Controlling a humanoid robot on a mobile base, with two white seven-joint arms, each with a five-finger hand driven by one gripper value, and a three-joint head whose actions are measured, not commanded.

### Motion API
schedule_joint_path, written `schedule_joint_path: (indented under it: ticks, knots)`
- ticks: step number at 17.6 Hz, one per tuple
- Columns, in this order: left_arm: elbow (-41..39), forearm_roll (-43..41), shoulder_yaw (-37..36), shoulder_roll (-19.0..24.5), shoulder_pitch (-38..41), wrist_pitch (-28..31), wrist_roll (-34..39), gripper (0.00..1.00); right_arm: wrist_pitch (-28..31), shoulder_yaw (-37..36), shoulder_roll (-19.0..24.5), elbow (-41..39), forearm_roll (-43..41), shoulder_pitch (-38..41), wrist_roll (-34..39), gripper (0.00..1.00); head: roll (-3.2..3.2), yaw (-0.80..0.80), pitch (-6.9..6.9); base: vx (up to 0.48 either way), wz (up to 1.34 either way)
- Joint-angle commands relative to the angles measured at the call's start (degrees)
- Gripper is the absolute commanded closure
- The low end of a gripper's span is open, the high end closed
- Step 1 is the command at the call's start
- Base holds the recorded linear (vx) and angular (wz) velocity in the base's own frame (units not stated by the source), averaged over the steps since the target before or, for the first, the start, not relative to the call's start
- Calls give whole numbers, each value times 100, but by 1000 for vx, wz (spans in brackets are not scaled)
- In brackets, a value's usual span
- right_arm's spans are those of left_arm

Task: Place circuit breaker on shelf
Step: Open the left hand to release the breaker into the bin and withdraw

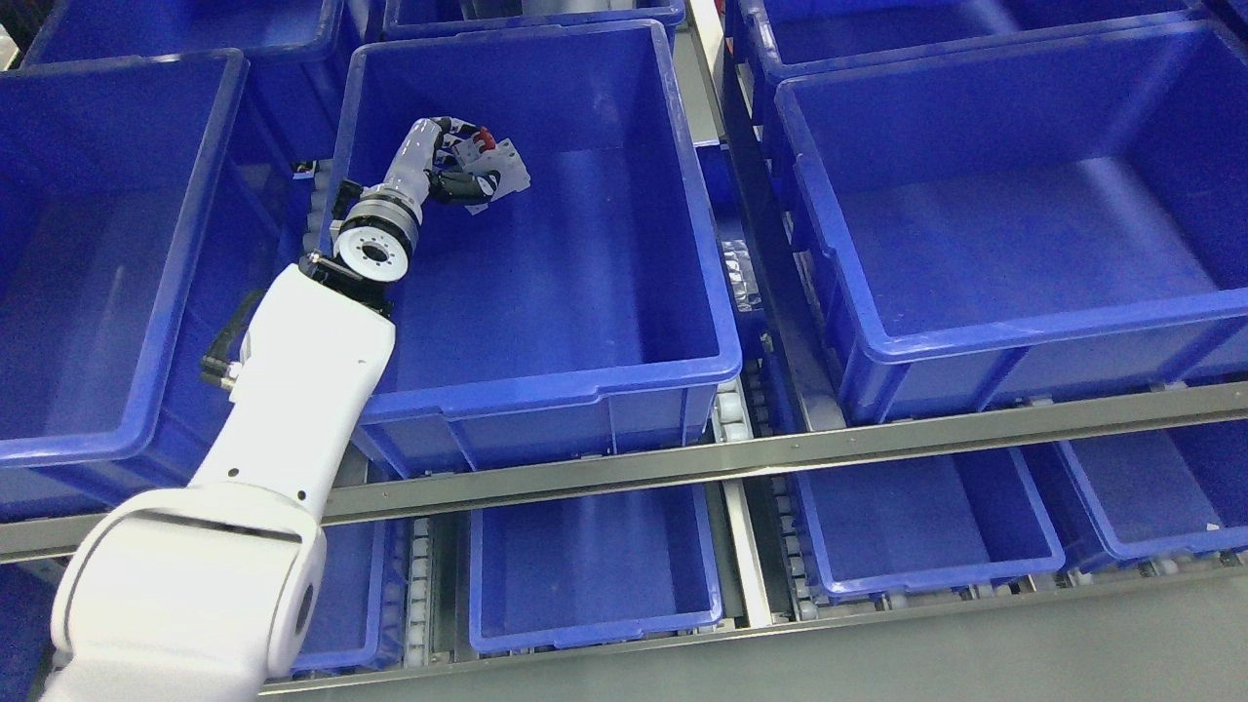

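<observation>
Your left hand (456, 166) has its fingers curled around the circuit breaker (499, 164), inside the middle blue bin (546, 375) near its far-left corner. Lower until it rests on the floor, then open your fingers gently.

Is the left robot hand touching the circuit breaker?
Touching. Head view: left robot hand has its fingers curled around the circuit breaker inside the middle bin.

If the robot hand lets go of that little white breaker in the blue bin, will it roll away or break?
Probably neither. The breaker looks blocky with flat sides, so it should drop and sit, maybe tip over, not roll. It seems a hard, stiff thing. It looks small next to the left hand, so likely light. The bin walls would stop any slide.
</observation>
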Motion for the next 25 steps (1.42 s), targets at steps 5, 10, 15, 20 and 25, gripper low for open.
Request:
schedule_joint_path:
  ticks: [5, 10, 15, 20, 25]
  knots:
    - [7, 2, -280, 83, -46, 40, 59, 14, -200, 114, -100, 0, 1, 0, 4, 0, 0, 0, 0, 25, -10]
    - [-1150, 72, 1199, 83, -354, -4, 68, 1, -200, 114, -100, 0, 1, 0, -5, 0, 0, 0, 0, 0, 0]
    - [-3351, 1395, 2744, 83, 258, 48, 32, 1, -200, 114, -100, 0, 1, 0, -5, 0, 0, 0, 0, 0, 0]
    - [-6440, 1689, 2700, 83, 1876, 865, 41, 1, -200, 114, -100, 0, -8, 0, -5, 0, 0, 0, 0, -8, -29]
    - [-7156, 1724, 2691, 83, 3003, 770, 41, 1, -200, 114, -100, 0, 1, 0, 4, 0, 0, 0, 0, -158, -111]
